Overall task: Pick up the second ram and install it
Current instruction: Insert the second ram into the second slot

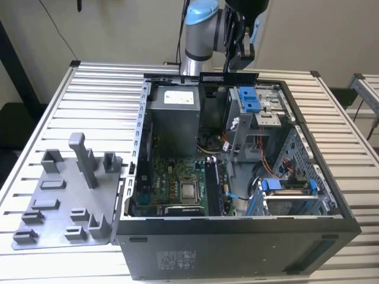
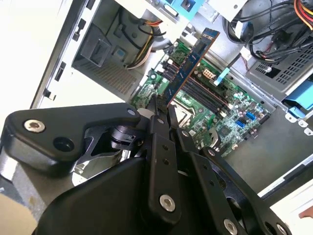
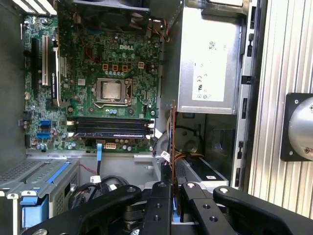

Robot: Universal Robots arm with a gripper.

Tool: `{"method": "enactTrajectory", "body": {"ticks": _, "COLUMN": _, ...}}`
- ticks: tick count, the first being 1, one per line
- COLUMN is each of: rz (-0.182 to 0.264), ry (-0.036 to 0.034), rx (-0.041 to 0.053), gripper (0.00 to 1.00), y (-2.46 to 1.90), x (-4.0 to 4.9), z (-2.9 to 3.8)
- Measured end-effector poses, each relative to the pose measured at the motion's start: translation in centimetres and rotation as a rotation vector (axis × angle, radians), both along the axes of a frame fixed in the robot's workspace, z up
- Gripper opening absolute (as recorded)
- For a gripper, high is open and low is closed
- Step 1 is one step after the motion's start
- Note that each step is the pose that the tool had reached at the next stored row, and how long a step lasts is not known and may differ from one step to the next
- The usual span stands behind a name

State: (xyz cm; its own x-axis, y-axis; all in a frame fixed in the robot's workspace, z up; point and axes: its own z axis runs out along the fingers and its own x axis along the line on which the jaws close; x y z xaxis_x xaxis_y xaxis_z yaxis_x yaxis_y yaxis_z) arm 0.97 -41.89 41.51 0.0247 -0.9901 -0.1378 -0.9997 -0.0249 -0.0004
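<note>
Matt pincer (image 2: 164, 107), ribbed metal table (image 1: 100, 89)

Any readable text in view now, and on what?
White label on the grey metal power supply: print too small to read.
White print on the front of the black computer case: blurred.
White markings on the green motherboard: "DELL"; the rest too small to read.
The long dark memory stick held in the gripper: no legible text.

The power supply (image 3: 188, 29) carries a white label (image 3: 208, 73); its print cannot be made out.
</note>
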Motion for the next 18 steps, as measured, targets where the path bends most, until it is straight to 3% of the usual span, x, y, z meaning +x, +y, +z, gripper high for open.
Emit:
{"method": "enactTrajectory", "body": {"ticks": 8, "rz": -0.006, "ry": 0.0000, "rx": 0.0000, "gripper": 0.14, "y": -0.01, "x": 0.00, "z": 0.00}}
{"method": "enactTrajectory", "body": {"ticks": 18, "rz": -0.061, "ry": 0.0000, "rx": -0.0002, "gripper": 0.14, "y": -0.01, "x": 0.05, "z": -0.01}}
